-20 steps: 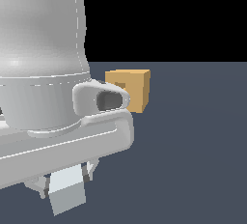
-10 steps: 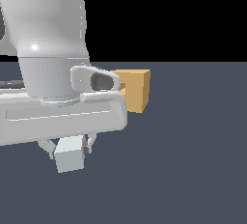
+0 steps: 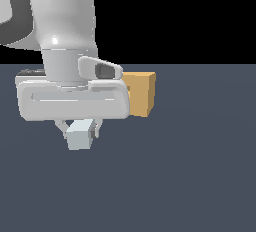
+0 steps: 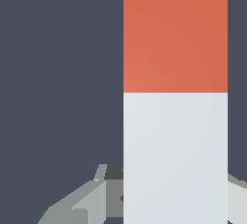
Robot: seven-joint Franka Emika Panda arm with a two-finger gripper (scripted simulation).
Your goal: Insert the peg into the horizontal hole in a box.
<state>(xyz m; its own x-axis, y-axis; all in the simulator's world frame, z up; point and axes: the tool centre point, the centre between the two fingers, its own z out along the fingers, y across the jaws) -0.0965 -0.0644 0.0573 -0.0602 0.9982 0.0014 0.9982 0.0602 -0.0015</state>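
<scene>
Gripping: the pincer [image 3: 80, 128] is clamped on the peg [image 3: 79, 135], a finger on either side of its white part.
Peg: its white end faces the exterior camera; the wrist view shows white near the fingers [image 4: 82, 201] and the red-orange part beyond.
Box [image 3: 141, 94]: tan, on the dark worktop [image 3: 200, 166], past the pincer toward the exterior view's right, partly hidden by the hand.
Hole: mostly hidden by the hand, only a sliver of its right edge in sight.
</scene>
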